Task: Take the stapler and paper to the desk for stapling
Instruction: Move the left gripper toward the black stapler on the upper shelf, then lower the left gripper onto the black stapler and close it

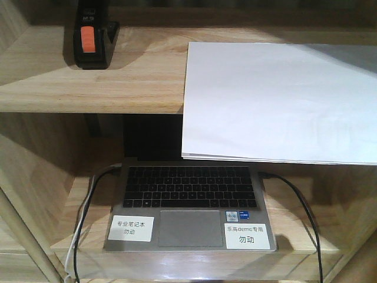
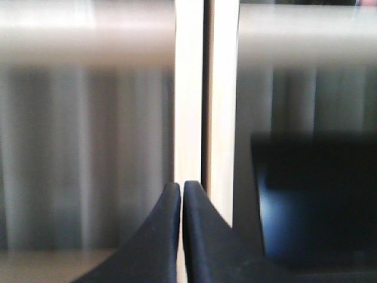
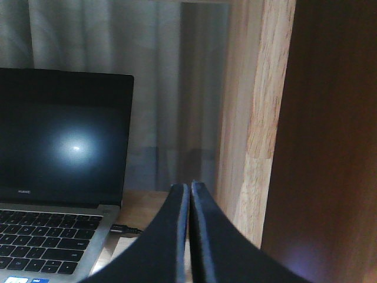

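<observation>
In the front view, the small black stapler with its orange patch sat at 11 o'clock on the upper light-wood shelf board. Its orange end was turned outward, and it was probably stored there for collection. The thin stack of plain white paper lay flat at 2 o'clock on the same board, its near edge hanging past the board's front lip. That overhang would likely give a claw something to pinch from above and below. Below it, at 6 o'clock, an open grey laptop rested on the lower board, bearing small white labels. The desk was not in view, and neither arm appeared in the front view.

The left claw had its dark fingers pressed together with nothing between them, pointing at a blurred pale upright. The right claw was likewise pinched closed and empty, aimed toward 12 o'clock between the laptop's dark screen and a wooden post. Both task items lay untouched.
</observation>
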Robot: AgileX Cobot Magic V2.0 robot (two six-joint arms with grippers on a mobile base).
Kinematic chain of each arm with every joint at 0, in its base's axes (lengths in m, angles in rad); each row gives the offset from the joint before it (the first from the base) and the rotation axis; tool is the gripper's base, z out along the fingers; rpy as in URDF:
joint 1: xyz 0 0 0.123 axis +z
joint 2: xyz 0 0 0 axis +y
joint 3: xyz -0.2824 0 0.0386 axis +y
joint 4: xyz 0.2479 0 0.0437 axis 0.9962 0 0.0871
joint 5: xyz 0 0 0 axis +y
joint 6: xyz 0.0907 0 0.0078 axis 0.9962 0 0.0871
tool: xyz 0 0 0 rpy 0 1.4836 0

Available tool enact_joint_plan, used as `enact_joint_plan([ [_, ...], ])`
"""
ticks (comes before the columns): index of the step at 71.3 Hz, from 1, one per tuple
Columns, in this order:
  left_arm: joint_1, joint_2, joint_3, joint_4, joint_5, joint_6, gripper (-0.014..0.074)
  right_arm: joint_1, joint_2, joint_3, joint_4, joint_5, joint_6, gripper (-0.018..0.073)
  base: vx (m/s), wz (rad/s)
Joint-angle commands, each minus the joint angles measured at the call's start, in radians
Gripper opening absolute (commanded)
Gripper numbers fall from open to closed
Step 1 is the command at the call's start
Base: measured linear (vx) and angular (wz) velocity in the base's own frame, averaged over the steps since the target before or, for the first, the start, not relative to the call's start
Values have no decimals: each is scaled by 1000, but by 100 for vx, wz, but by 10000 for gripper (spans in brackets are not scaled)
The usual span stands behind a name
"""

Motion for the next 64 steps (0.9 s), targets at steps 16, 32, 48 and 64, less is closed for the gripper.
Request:
enact_joint_plan([
  [16, -2, 175, -392, 0, 195, -9, -6, 2, -2, -5, -9, -73, -3, -10, 0, 0],
  [32, -2, 296, -526, 0, 336, -9, -6, 2, -2, -5, -9, -73, -3, -10, 0, 0],
  [48, -2, 305, -526, 0, 332, -9, -6, 2, -2, -5, -9, -73, -3, -10, 0, 0],
  [64, -2, 305, -526, 0, 279, -12, 13, 2, -2, -5, -9, -73, -3, -10, 0, 0],
])
